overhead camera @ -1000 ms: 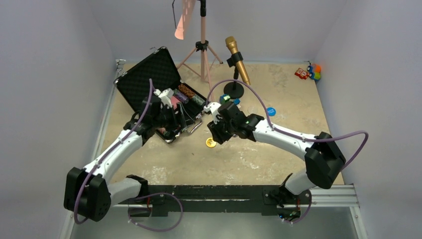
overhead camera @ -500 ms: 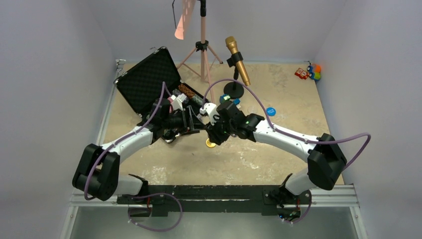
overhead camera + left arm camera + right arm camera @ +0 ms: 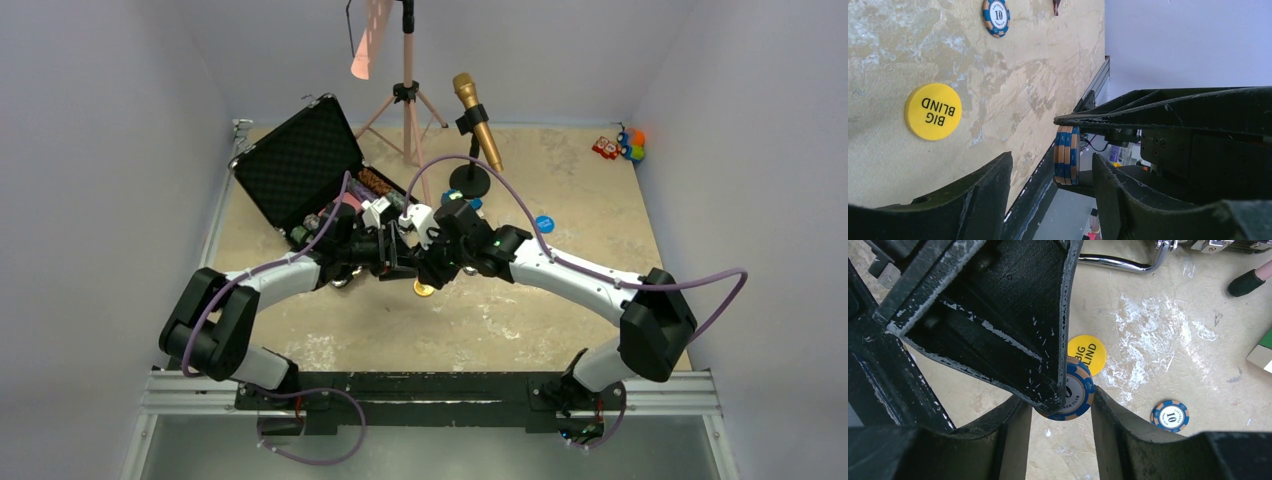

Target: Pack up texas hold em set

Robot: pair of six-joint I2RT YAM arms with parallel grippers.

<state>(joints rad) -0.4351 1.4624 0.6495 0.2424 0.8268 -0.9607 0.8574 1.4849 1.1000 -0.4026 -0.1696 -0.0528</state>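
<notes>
A short stack of blue-and-orange chips (image 3: pixel 1066 155) is pinched edge-on in my right gripper (image 3: pixel 1060 405), which is shut on it well above the table. My left gripper (image 3: pixel 1053 170) is open, and the stack (image 3: pixel 1077 396) sits in the gap off its fingertips, touching neither finger. In the top view the left gripper (image 3: pixel 393 255) and the right gripper (image 3: pixel 422 265) meet just in front of the open black briefcase (image 3: pixel 297 165). The yellow BIG BLIND button (image 3: pixel 1087 354) lies on the table beneath them. One loose "10" chip (image 3: pixel 1169 415) lies nearby.
The briefcase's chrome handle (image 3: pixel 1120 262) is close behind the grippers. A blue button (image 3: pixel 544 224) lies to the right. The gold microphone (image 3: pixel 477 135) and a tripod stand (image 3: pixel 407 90) rise behind. Toy blocks (image 3: pixel 622 145) sit in the far right corner.
My left arm has swung right, away from the briefcase, until its open fingers reach the right gripper's chip stack. The right gripper has hardly moved.
</notes>
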